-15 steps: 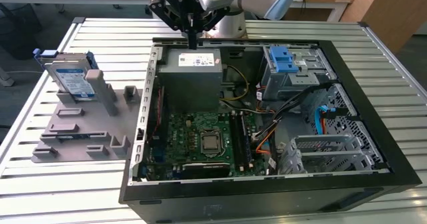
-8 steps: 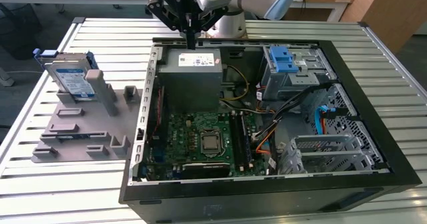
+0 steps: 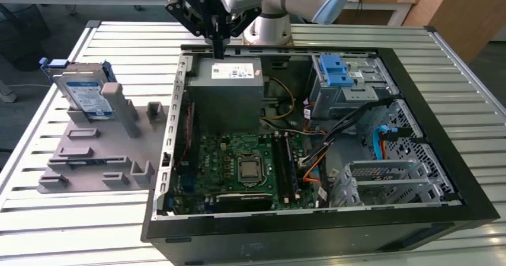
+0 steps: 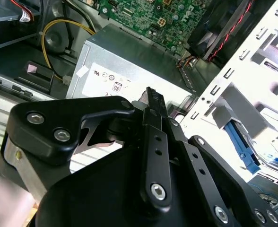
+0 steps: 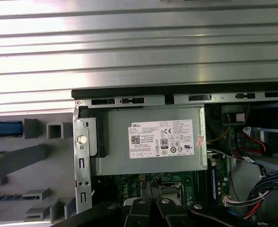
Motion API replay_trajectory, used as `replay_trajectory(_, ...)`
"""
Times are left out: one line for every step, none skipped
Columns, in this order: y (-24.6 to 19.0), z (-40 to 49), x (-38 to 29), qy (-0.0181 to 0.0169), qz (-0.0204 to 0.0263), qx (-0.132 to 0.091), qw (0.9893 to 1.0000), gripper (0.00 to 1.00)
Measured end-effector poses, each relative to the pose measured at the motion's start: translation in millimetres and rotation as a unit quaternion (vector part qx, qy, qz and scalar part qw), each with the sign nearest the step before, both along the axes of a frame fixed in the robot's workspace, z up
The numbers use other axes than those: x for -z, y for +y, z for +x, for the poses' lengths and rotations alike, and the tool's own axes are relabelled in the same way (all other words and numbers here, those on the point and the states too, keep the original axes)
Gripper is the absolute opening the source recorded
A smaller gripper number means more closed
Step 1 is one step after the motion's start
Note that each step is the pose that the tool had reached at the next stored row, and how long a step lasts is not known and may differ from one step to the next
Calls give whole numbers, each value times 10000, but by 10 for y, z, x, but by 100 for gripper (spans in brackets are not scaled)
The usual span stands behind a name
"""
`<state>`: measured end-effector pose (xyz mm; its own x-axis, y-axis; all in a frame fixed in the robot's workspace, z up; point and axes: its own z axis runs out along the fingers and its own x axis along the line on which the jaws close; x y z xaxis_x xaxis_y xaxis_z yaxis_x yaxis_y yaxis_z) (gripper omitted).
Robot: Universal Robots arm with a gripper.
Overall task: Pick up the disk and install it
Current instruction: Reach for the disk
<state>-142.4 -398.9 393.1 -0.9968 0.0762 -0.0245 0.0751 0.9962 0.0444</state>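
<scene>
The disk (image 3: 85, 95) stands (upright) well apart from the closed fingers (image 3: 217, 45).

We find the base of the disk (image 3: 85, 95) hidden in the grey holder (image 3: 95, 153), and the gripper (image 5: 153, 203) cut off at the first wrist view's edge.

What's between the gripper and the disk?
In the exterior view, the case wall and a bare stretch of table lie between the gripper and the disk.
</scene>
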Motion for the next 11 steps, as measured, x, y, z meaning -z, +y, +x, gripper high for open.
replay_trajectory(0,-1,0,0,0,0,10000,11)
replay_trajectory(0,-21,1,0,-1,0,10000,11)
replay_trajectory(0,-30,2,0,0,0,10000,11)
replay_trajectory(0,-31,2,0,0,0,10000,11)
replay_trajectory(0,-32,3,0,0,0,10000,11)
replay_trajectory(0,-34,2,0,0,0,10000,11)
replay_trajectory(0,-37,2,0,-1,0,10000,11)
replay_trajectory(0,-40,3,0,0,0,10000,11)
replay_trajectory(0,-42,3,0,0,0,10000,11)
replay_trajectory(0,-44,3,0,0,0,10000,11)
replay_trajectory(0,-46,3,0,0,0,10000,11)
